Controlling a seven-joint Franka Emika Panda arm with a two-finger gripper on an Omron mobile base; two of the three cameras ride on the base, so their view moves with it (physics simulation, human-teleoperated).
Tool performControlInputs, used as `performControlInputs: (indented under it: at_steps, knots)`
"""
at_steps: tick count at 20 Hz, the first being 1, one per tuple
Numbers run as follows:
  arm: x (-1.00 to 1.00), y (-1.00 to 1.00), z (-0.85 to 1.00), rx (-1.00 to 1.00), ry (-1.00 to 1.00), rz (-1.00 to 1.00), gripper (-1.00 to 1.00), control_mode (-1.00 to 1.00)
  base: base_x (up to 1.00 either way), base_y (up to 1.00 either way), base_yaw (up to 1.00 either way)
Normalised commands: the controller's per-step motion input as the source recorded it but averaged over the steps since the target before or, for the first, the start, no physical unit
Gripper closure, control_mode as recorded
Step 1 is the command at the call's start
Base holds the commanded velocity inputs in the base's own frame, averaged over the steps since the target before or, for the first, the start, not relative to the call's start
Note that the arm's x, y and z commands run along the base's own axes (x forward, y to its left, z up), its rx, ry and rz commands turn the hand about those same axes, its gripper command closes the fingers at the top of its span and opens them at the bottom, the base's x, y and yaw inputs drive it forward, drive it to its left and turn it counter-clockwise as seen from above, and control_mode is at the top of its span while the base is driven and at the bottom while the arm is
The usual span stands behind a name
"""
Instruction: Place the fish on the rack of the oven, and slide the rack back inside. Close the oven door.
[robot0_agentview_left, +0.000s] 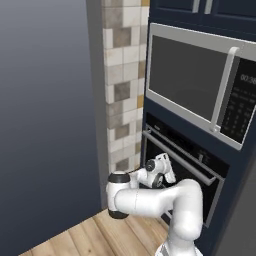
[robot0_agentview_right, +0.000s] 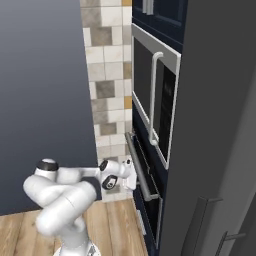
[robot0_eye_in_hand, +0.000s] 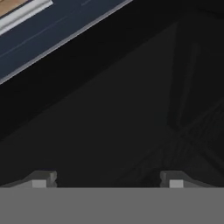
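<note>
The oven door, a black glossy panel with a long silver bar handle, stands upright or very nearly so in the oven's black front. My gripper is right at the door's left part, below the handle. In the hand view the fingertips stand wide apart against the dark glass, so the gripper is open with nothing between them. The fish is out of view. Faint thin lines show behind the glass on the right; I cannot tell if they are the rack.
A silver-framed microwave with a vertical handle sits directly above the oven. A tiled wall strip and a grey wall are to the left. Wood floor lies below. A tall dark cabinet side stands close on the right.
</note>
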Motion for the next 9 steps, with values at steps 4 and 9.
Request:
performControlInputs:
  at_steps: [4,9]
  knots:
    - [0.0,-0.19,0.0,0.0,0.0,0.0,-1.0,-1.0,0.0,0.0,0.0]
    - [0.0,-0.26,0.0,0.0,0.0,-0.03,-1.0,-1.0,0.0,0.0,0.0]
